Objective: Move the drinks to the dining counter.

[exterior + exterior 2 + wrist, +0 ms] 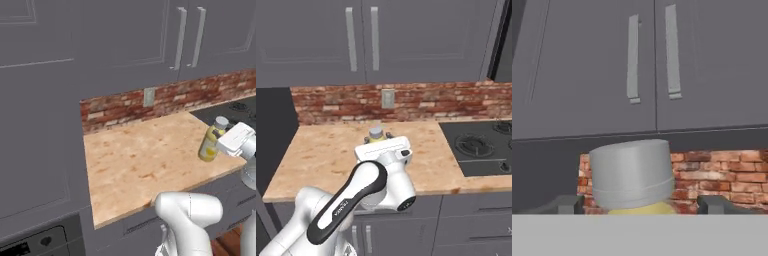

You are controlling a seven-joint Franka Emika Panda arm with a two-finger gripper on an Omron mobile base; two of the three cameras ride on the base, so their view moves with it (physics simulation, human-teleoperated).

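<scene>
Tool (637,205) stands with fingers closed around the yellow bottle (210,144) above the counter (140,165); carrying it away should come next.

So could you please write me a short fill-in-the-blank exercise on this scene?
1. The bottle has a yellow body and a ____ cap.
2. The bottle is held above the wood ____.
3. The gripper's fingers grip the bottle from each side, so the gripper is ____.
4. The wall behind the counter is faced with ____.

Missing words: grey; counter; closed; brick
</scene>
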